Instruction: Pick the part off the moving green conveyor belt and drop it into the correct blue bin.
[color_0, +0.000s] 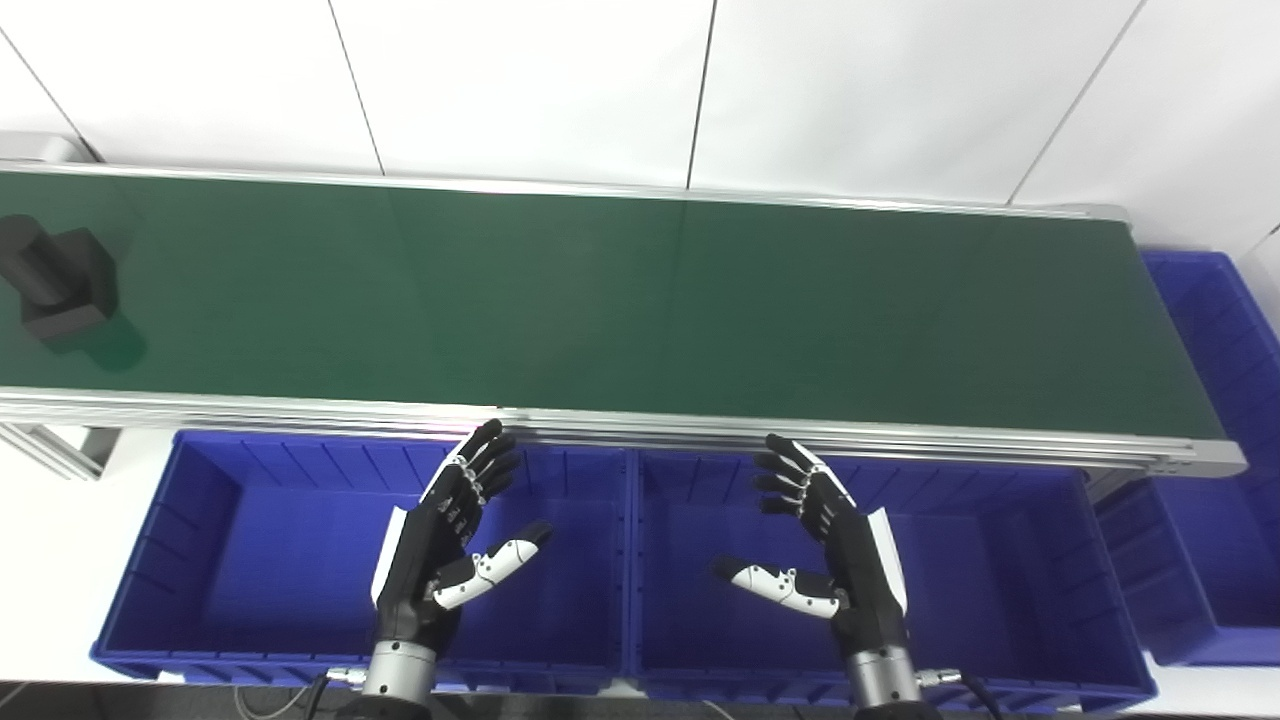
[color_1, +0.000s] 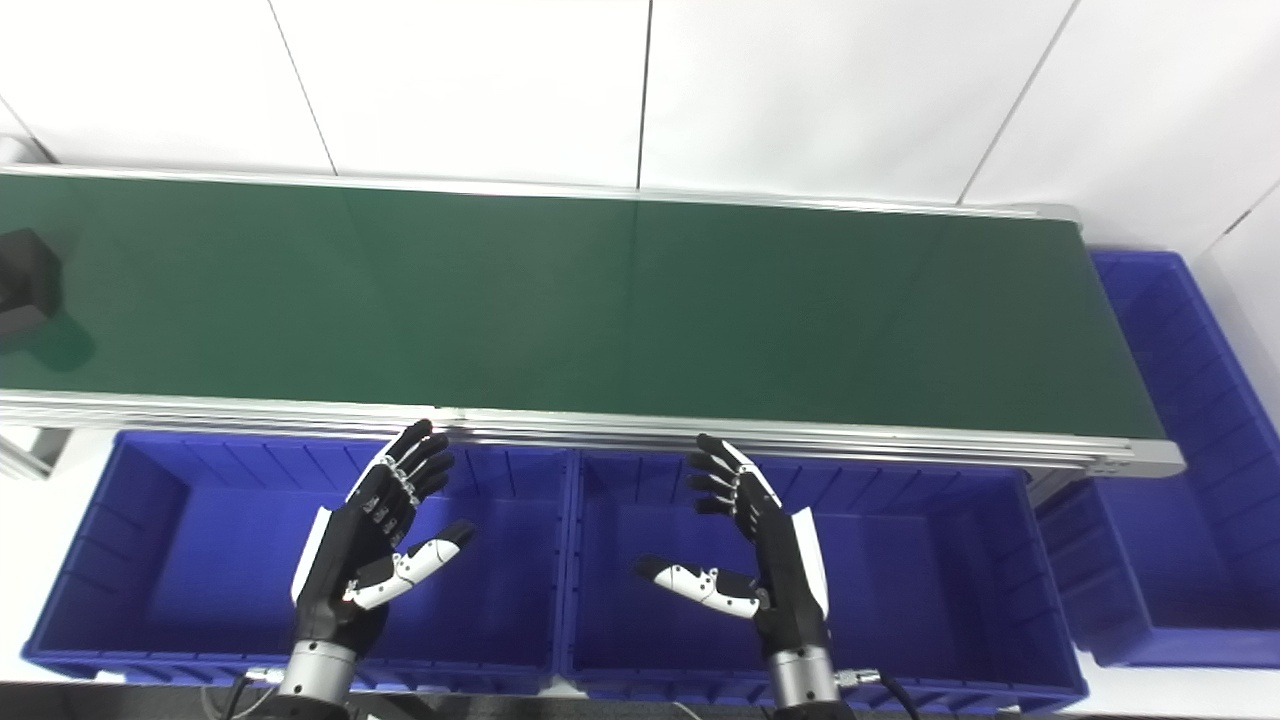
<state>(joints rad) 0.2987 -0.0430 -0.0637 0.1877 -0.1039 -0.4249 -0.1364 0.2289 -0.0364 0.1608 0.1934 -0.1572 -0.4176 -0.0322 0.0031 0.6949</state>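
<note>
Dark part (color_0: 58, 282) riding at the far left edge of the frame on the green conveyor belt (color_0: 620, 300), roughly mid-width of the belt; cut off further in the right eye view. Looks like a blocky black body with a stubby cylindrical end pointing toward the upper left, so long axis slanted across the belt rather than along it. Exact shape hard to tell at this distance.

Left robot hand (color_0: 445, 545) spread wide, palm turned inward, thumb out, holding nothing, poised over the left blue bin (color_0: 200, 640) just below the belt's near rail. Right robot hand (color_0: 830, 545) likewise spread and empty, mirrored, over the middle blue bin (color_0: 1000, 660). A third blue bin (color_0: 1215, 330) at the right end of the belt, lower right of the frame.

Part well apart from both, up and to the left of the left robot hand; left clearly the nearer of the two, right much farther. Likely a waiting stance: no reach begun, part not yet within the span between the palms. Judged best taken by the left once carried closer, reaching up-frame over the rail. Correct bin not determinable from here.
</note>
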